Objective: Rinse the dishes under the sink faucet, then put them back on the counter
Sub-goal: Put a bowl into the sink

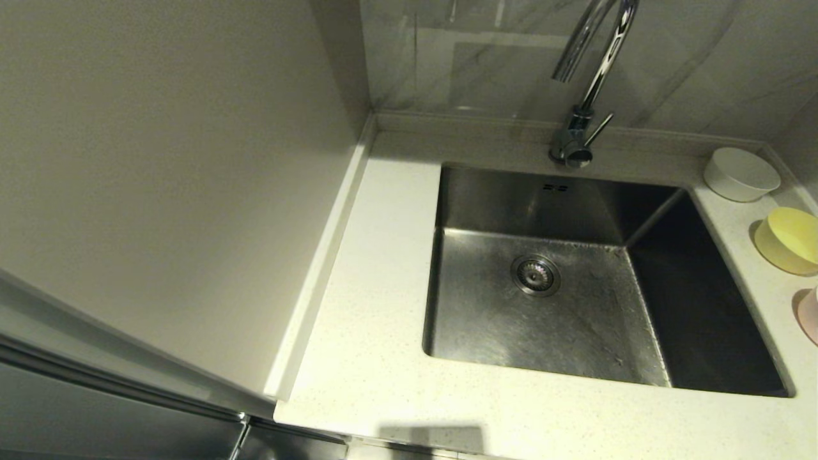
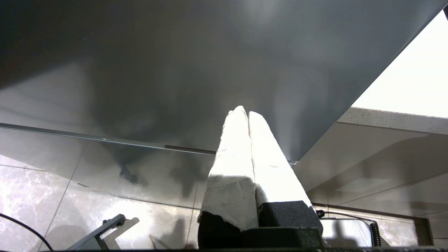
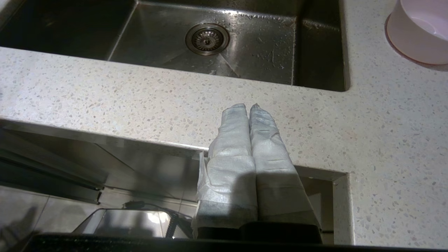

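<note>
Task looks barely begun, if at all. All three dishes sit on the table along the right side of the sink: white bowl at the back near the wall, yellow bowl just in front of it and standing upright, pink bowl nearest the robot, cut off by the head view's edge. None is in the basin or under the faucet.

No water runs from the spout. Sink floor shows scattered droplets near the drain strainer, so can't rule out some rinsing already done; bowls themselves give no clear sign of wet or dry.

Neither arm shows in the head view. Right end effector hovers at the table's front edge, w/ the sink beyond it, fingers pressed together, holding nothing; pink bowl is off to one side, well apart. Left end effector is low beside a dark cabinet panel, away from the work, fingers closed and empty too.

Left to do, by my read: pick up, rinse and return each bowl.
</note>
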You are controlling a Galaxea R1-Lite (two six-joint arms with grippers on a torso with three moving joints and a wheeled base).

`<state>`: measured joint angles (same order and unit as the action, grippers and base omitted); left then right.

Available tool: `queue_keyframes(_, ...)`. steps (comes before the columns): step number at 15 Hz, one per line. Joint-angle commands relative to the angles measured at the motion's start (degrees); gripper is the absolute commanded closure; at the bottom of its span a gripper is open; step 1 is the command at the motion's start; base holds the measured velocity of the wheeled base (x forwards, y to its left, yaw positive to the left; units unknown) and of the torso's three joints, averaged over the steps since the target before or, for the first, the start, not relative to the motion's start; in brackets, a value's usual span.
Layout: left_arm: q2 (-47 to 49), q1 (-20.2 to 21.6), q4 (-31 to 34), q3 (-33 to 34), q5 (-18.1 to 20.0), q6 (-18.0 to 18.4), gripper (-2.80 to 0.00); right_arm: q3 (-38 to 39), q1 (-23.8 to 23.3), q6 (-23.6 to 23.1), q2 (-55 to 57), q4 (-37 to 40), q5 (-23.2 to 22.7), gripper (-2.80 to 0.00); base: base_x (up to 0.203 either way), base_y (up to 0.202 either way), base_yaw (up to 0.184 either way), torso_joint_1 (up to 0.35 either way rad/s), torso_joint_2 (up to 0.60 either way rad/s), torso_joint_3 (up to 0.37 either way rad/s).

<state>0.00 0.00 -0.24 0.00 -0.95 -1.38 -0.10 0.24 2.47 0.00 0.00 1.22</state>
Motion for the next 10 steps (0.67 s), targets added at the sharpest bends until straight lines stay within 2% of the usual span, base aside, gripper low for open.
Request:
queue_keyframes(1, -0.1, 0.0, 0.0, 0.0, 0.0, 0.0, 0.00, 0.0, 0.0, 0.0, 0.0, 0.0, -0.1, 0.00, 0.000, 0.000, 0.000, 0.000, 0.00, 0.000)
queue_keyframes(7, -0.1, 0.0, 0.0, 0.0, 0.0, 0.0, 0.00, -0.2, 0.0, 0.1, 0.0, -0.3, 0.3, 0.00, 0.000, 0.000, 0.000, 0.000, 0.00, 0.000)
queue_keyframes(8, -0.1, 0.0, 0.0, 0.0, 0.0, 0.0, 0.00, -2.3, 0.0, 0.4, 0.2, -0.3, 0.1, 0.00, 0.000, 0.000, 0.000, 0.000, 0.00, 0.000)
queue_keyframes(10, -0.1, 0.0, 0.0, 0.0, 0.0, 0.0, 0.00, -12.2, 0.1, 2.7, 3.8, 0.2, -0.8, 0.00, 0.000, 0.000, 0.000, 0.000, 0.00, 0.000)
